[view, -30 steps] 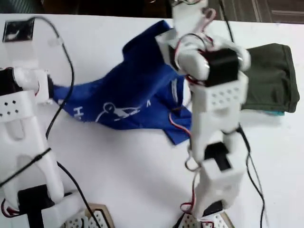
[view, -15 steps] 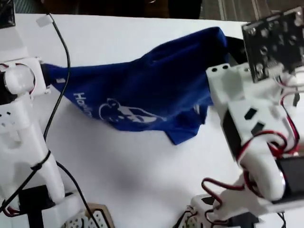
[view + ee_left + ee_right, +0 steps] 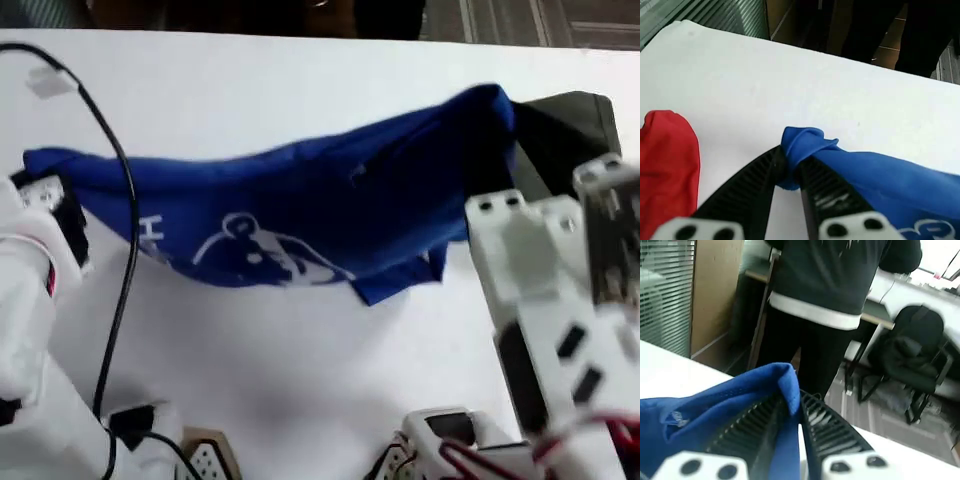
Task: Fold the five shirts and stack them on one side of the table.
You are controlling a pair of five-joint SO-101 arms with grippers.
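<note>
A blue shirt (image 3: 300,210) with white print hangs stretched between both arms above the white table (image 3: 300,390). My left gripper (image 3: 790,167) is shut on a bunched corner of the blue shirt (image 3: 805,145) at the left side. My right gripper (image 3: 792,415) is shut on the blue shirt's (image 3: 715,410) other end, raised at the right. A folded dark green shirt (image 3: 570,135) lies at the far right of the table, partly behind the blue one. A red shirt (image 3: 665,165) lies on the table beside my left gripper.
Black cables (image 3: 115,220) run over the left arm (image 3: 30,330). The right arm's white body (image 3: 560,330) rises at the front right. Both arm bases (image 3: 210,460) sit at the front edge. Bare table shows beneath and behind the blue shirt.
Both arms have lifted and pulled apart, drawing the blue shirt out from a crumpled heap into a long stretched band. The right arm swung from the table's middle to the right.
</note>
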